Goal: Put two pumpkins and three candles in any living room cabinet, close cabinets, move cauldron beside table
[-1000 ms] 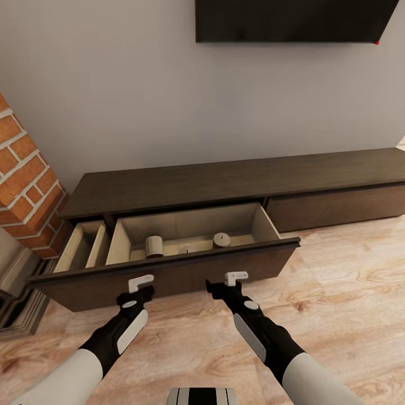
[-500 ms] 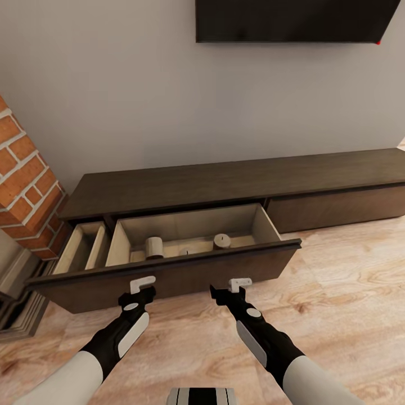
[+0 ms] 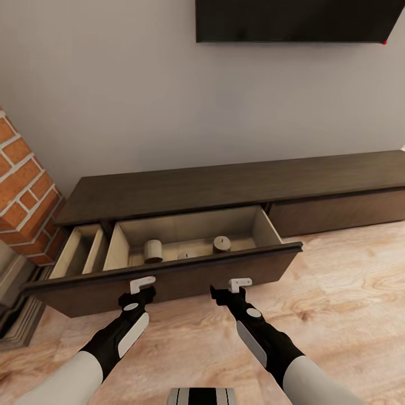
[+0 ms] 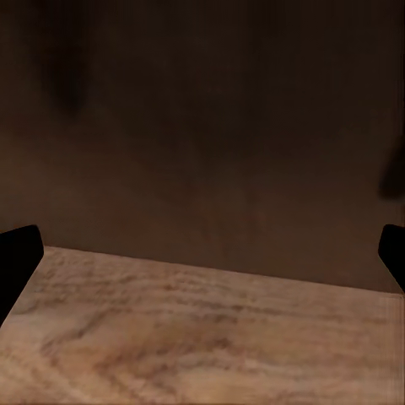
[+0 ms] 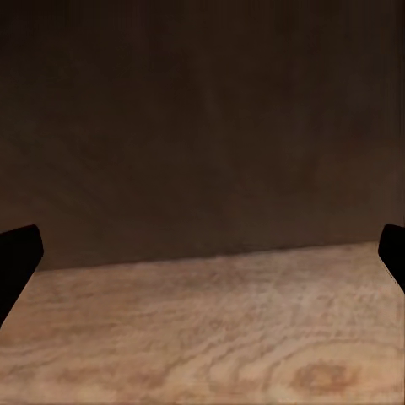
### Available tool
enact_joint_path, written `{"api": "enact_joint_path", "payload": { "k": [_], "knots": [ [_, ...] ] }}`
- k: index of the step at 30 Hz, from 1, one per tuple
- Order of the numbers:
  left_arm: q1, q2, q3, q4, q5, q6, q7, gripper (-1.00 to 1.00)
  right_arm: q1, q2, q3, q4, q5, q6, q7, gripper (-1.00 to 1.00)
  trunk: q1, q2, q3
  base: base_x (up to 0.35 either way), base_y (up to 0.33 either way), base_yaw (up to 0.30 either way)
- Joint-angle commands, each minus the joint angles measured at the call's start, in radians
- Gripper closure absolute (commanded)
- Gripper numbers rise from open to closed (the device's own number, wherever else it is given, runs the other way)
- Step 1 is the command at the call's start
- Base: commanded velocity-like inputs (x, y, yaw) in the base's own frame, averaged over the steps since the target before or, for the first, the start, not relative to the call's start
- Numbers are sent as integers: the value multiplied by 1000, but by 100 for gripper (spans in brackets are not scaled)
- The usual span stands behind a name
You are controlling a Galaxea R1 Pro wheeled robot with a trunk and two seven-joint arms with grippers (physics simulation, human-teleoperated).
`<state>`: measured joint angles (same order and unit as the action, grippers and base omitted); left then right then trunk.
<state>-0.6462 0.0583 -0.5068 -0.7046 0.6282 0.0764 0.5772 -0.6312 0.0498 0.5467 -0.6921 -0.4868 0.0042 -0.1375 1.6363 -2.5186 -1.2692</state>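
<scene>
Three candles: they sit in the pulled-out drawer (image 3: 169,264) of the cabinet (image 3: 236,183). One candle (image 3: 153,251) stands left of centre, one (image 3: 221,243) stands right of centre, and the wick tip of a third (image 3: 185,256) peeks over the drawer front between them.
Cabinet: long, low and dark brown, set against the grey wall (image 3: 140,101); its wide drawer is drawn forward over the wooden floor (image 3: 337,281), showing a pale interior, with a narrower compartment (image 3: 79,259) at its left end.
Left gripper (image 3: 142,284): just in front of the drawer front, low on its left half; fingers spread wide apart, holding nothing, as the left wrist view shows with black fingertips (image 4: 18,257) at both edges facing the dark panel (image 4: 202,126).
Right gripper (image 3: 241,284): just in front of the drawer front, right of centre; likewise spread wide and empty, fingertips (image 5: 18,253) at the frame edges before the dark panel (image 5: 202,118).
Surroundings: brick column (image 3: 25,191) left of the cabinet; dark screen (image 3: 292,19) on the wall above.
</scene>
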Motion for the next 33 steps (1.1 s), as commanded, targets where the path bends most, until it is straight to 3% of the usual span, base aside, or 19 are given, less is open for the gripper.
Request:
{"api": "enact_joint_path", "payload": {
  "k": [1, 33],
  "knots": [
    [-1, 1, -8, -3, 1, 5, 9, -100, -1, -1, 6, -1, -9, 0, -8, -100, 0, 0, -1, 215, 0, 0],
    [-1, 3, -7, -3, 1, 5, 9, -100, -1, -1, 6, -1, -9, 1, -8, -100, 0, 0, -1, 213, 0, 0]
  ]
}}
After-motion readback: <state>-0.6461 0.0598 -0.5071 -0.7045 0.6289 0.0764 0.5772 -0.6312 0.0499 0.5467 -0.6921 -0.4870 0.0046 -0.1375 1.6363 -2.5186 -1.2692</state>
